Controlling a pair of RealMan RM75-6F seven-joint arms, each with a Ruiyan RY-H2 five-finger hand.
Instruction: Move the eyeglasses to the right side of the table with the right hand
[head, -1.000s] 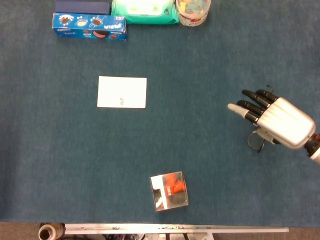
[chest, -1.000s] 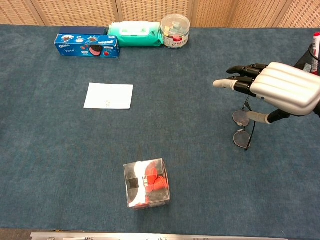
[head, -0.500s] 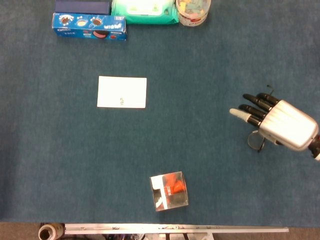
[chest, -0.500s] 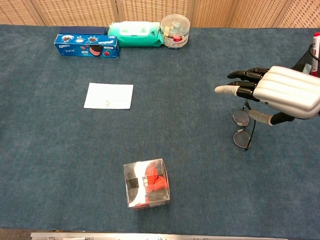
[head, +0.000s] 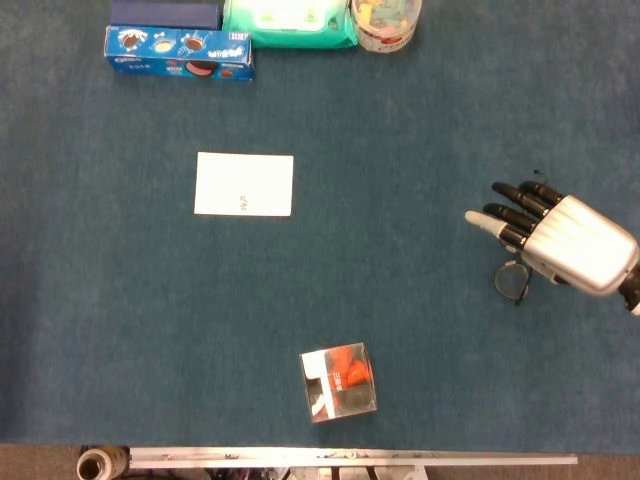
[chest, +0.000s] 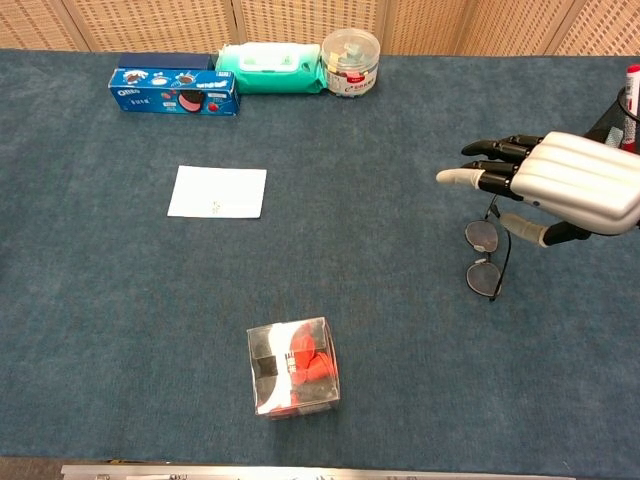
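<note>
The thin-framed eyeglasses (chest: 486, 260) lie flat on the blue tablecloth at the right side; in the head view only one lens of the eyeglasses (head: 512, 282) shows beside the hand. My right hand (chest: 570, 185) hovers just above and behind them, fingers stretched out and apart toward the left, holding nothing. From the head camera the right hand (head: 570, 243) covers only a small part of the picture. No part of the hand visibly touches the glasses. My left hand appears in neither view.
A white card (chest: 217, 192) lies left of centre. A clear box with red contents (chest: 293, 366) sits near the front edge. An Oreo box (chest: 174, 91), a green wipes pack (chest: 272, 68) and a round jar (chest: 351, 62) line the back edge.
My right hand has drifted slightly to the right and still hovers above the eyeglasses. The glasses have stayed where they were on the cloth.
</note>
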